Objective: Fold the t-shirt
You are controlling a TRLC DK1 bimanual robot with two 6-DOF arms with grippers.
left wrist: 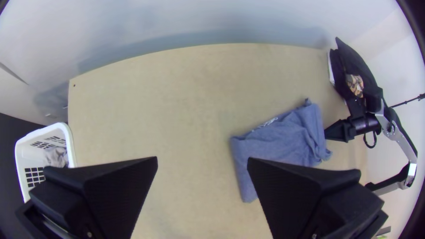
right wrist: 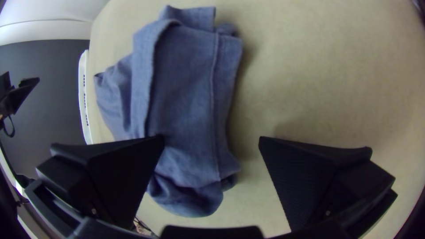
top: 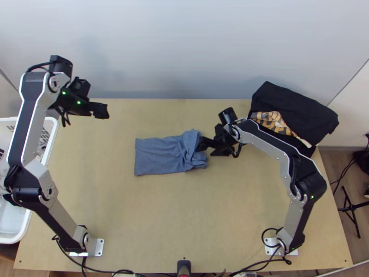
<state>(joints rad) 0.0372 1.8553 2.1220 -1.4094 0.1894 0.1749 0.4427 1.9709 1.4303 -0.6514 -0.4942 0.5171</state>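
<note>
Rumpled end of the t-shirt could snag or smear the fold

I have the t-shirt at the middle of the top view, flat and squared off towards the left, bunched and layered at its right end. My right end effector is beside that bunched end, its two fingers spread wide with nothing pinched between them. My left end effector is spread too and holds nothing; in the top view it is at upper left, well away from the cloth.

What worries me is the right one. If I close it here, I judge it may catch just the upper layer, and a pull would then peel that layer off the rest. Sweeping it leftward with the fingers apart could shove the loose end into a ridge and skew the flat part. The crumpled corners could also get trapped under a next fold and leave it lumpy, and with the left arm so far off, nothing pins the flat side against sliding on the table.

I can't tell how many layers lie in the bunch, nor what is tucked beneath. In the right wrist view one finger covers part of the cloth at lower left, and I can't make out whether it touches. A pale marking on the cloth's upper edge in the left wrist view is too small to identify.
</note>
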